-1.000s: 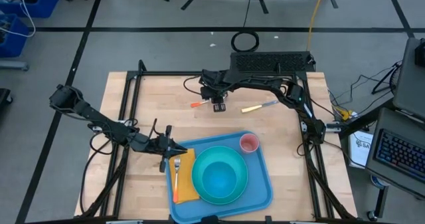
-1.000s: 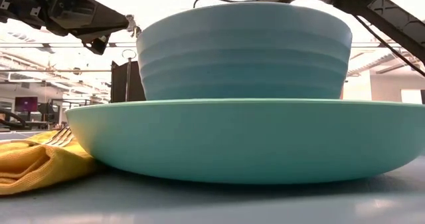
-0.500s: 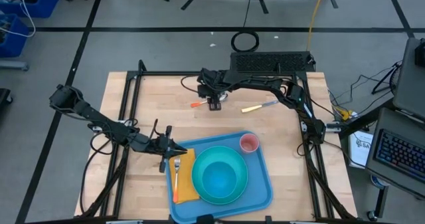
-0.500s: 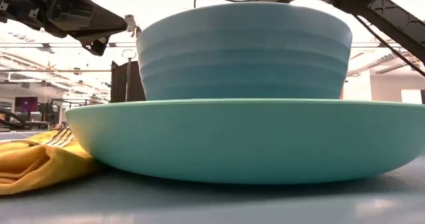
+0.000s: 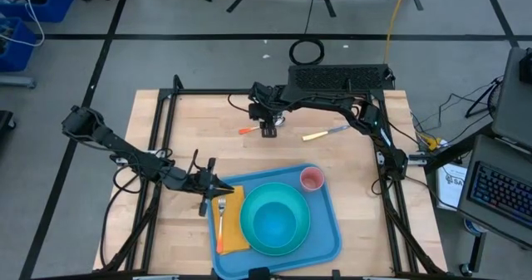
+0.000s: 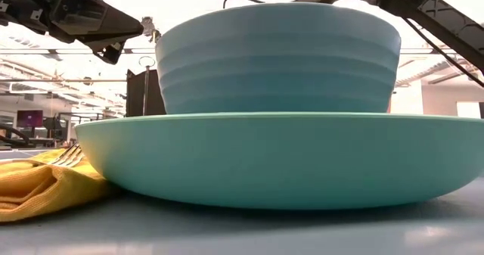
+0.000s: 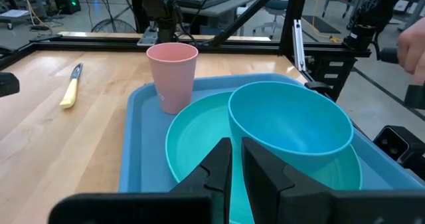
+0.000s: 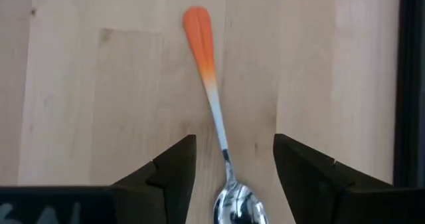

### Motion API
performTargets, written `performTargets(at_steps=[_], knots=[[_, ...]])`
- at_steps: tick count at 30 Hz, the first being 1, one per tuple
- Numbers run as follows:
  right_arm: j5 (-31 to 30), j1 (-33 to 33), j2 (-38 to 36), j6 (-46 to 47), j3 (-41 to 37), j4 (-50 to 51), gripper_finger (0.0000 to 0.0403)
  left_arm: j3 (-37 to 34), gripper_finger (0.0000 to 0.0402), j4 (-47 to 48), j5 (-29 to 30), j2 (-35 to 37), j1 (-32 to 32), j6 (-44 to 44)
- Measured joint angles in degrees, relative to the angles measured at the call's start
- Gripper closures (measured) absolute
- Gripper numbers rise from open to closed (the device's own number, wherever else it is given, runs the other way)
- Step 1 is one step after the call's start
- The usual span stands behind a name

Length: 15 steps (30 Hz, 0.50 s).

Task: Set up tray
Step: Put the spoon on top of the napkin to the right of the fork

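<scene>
Tray point(image 5: 326, 238) sits at the near table edge, centre-right. On it: plate point(image 5: 274, 219) with bowl point(image 5: 275, 223) stacked inside, cup point(image 5: 312, 179) at the tray's far right corner, yellow napkin point(image 5: 230, 222) along its left side with a fork point(image 5: 222, 218) lying on top. In the low view the bowl point(image 6: 278, 58) on the plate point(image 6: 280, 160) fills the frame, with the napkin point(image 6: 38, 183) at left.

Left gripper point(image 5: 209, 184) hovers just off the tray's far left corner, beside the napkin. Fingers point(image 7: 269, 177) nearly pressed together, only a thin slit between them, nothing pinched. Its wrist view shows the cup point(image 7: 172, 74), bowl point(image 7: 290, 121) and tray point(image 7: 136, 144).

Right gripper point(image 5: 269, 130) is farther back, mid-table, pointing down over a spoon point(image 5: 253, 130) with an orange handle. Fingers point(image 8: 169, 174) spread, straddling the spoon point(image 8: 211, 98) neck, one each side, not touching it as far as I can tell. Spoon lies flat on the wood.

Yellow-handled knife point(image 5: 322, 133) lies to the right of that gripper, well apart from the tray.
</scene>
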<state>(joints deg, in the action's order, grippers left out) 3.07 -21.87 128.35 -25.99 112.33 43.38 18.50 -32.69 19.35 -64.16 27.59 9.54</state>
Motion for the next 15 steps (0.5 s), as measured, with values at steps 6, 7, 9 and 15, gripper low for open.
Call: performTargets(at_steps=[6, 7, 9, 15], knots=[[0.2, -0.2, 0.0, -0.8, 0.0, 1.9, 0.0213, 0.0, 0.0364, 0.0, 0.0, 0.0, 0.0, 0.0], [0.2, -0.2, 0.0, -1.1, 0.0, 1.9, 0.0213, 0.0, 0.0364, 0.0, 0.0, 0.0, 0.0, 0.0], [0.2, -0.2, 0.0, -1.3, 0.0, 1.9, 0.0213, 0.0, 0.0364, 0.0, 0.0, 0.0, 0.0, 0.0], [0.2, -0.2, 0.0, -1.3, -1.1, 1.4, 0.0213, 0.0, 0.0364, 0.1, 0.0, 0.0, 0.0, 0.0]])
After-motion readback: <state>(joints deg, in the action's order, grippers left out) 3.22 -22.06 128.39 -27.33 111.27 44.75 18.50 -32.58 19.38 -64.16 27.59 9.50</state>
